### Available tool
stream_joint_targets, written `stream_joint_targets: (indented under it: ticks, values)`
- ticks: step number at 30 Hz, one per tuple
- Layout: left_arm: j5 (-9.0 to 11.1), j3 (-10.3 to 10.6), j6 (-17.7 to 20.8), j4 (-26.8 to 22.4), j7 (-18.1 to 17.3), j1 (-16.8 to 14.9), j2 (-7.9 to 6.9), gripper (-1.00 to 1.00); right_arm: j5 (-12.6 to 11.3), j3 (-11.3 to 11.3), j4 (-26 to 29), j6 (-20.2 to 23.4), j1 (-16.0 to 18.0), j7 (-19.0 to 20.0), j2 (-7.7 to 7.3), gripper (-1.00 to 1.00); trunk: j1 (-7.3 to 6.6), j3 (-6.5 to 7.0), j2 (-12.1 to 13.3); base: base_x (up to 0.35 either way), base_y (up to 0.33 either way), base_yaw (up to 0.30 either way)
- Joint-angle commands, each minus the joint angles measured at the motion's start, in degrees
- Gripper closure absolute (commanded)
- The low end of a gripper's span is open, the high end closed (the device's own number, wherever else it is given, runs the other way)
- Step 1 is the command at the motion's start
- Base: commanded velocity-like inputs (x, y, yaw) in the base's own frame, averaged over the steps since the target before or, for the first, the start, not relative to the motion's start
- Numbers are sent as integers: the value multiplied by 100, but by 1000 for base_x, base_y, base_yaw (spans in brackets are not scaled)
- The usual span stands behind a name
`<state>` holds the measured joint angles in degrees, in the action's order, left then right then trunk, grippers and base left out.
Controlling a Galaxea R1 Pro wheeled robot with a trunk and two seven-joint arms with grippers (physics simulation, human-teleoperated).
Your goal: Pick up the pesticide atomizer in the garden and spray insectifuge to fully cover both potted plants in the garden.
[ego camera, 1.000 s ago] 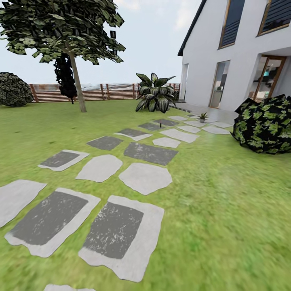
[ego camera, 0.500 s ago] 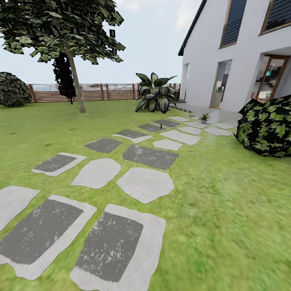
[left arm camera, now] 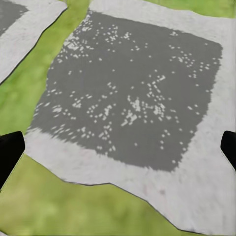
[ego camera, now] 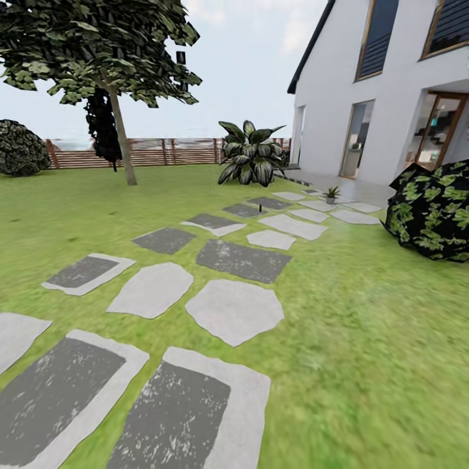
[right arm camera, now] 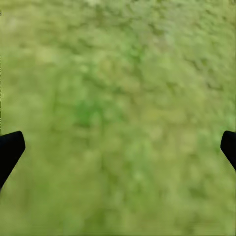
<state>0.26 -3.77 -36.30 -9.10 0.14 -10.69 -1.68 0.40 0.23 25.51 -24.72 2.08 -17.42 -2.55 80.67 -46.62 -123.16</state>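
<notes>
I am driving along the flat grey stepping stones (ego camera: 234,309) toward one small green potted plant (ego camera: 331,194) far ahead by the house. Both grippers (left arm camera: 118,147) (right arm camera: 118,147) are hanging wide apart, holding nothing, since the sprayer isn't found.

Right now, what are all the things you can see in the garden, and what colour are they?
Small potted plant with pointed green leaves: one, green, far end of the stone path near the house.
Flat stepping stones: many, pale and dark grey, running across the lawn.
Grass lawn: one, green, all around.
Leafy tree: one, dark green with grey trunk, back left.
Big broad-leaved plant: one, green and white, by the fence.
Round bushes: two, dark, far right and far left.
Slatted wooden fence: one, brown, at the back.
House: one, white, right.
Left gripper: black fingertips, open, over a stone.
Right gripper: black fingertips, open, over grass.
</notes>
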Motion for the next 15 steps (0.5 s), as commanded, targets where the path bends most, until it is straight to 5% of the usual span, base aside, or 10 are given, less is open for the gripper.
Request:
stream_joint_targets:
  ticks: [1,15]
  values:
    - [1,-19,-17,5,-5,-3,1,-100,4,2,-6,-15,3,-16,0,-100,2,-6,-2,339,0,0]
    - [0,-19,-18,5,-5,-3,1,-100,4,3,-5,-15,3,-16,0,-100,2,-6,-2,339,0,0]
